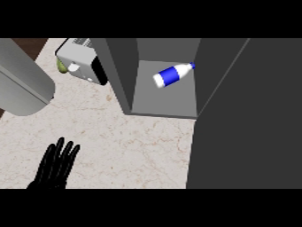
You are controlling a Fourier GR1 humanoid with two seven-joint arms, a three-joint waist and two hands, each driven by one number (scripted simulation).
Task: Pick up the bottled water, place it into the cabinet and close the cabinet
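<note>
At the far left a large grey cylinder [13, 80] juts over the worktop [133, 146], too cropped to say what it is. Below it the left hand [56, 163] rests near the lower edge, fingers [61, 148] straight, spread and pointing up, with nothing in them. It lies well apart from the cabinet.

Further right, at the back of the worktop, stands a white and black appliance [83, 60] with something small and greenish [61, 66] at its left side; what either is I cannot tell.

Then comes the cabinet [124, 75]. Its compartment is open to view, and the bottle [172, 74] is inside it, white with a blue label, lying tilted with its cap toward the upper right, near the right-hand wall. No hand touches it. Nothing else shows in the compartment.

To the right a broad dark panel [257, 119] fills the view from top to bottom; I judge it to be the cabinet's door, swung open. The right hand shows nowhere.

So the picking and placing look done: the bottle is in the cabinet. What is left, as I judge it, is closing the door, which calls for swinging that panel leftward across the opening.
</note>
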